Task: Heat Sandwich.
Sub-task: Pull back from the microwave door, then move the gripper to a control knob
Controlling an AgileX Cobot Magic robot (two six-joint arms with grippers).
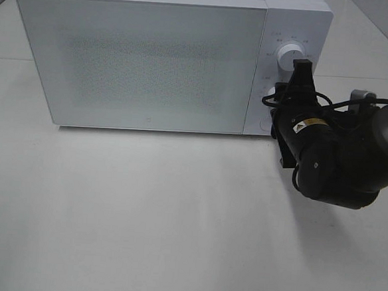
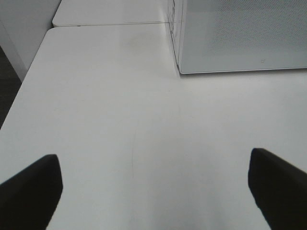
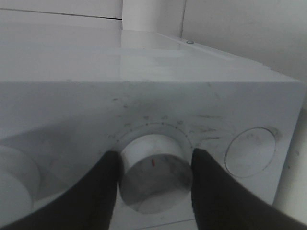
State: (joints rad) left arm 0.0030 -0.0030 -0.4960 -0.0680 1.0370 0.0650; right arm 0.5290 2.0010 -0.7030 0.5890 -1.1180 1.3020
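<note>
The left gripper's (image 2: pixel 153 160) jaws stand wide above the table (image 2: pixel 120 96); its arm is out of the high view. The microwave (image 1: pixel 153 56) has its door (image 1: pixel 140 62) shut and frosted, so the sandwich is unseen: place and heading cannot be told. The right gripper's (image 3: pixel 154 154) jaws clasp the middle knob (image 3: pixel 156 177).

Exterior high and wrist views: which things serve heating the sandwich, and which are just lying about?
In use:
microwave, door shut
its dial, gripped by the right gripper

Idle:
left gripper, open above the table

No sandwich in view.
</note>
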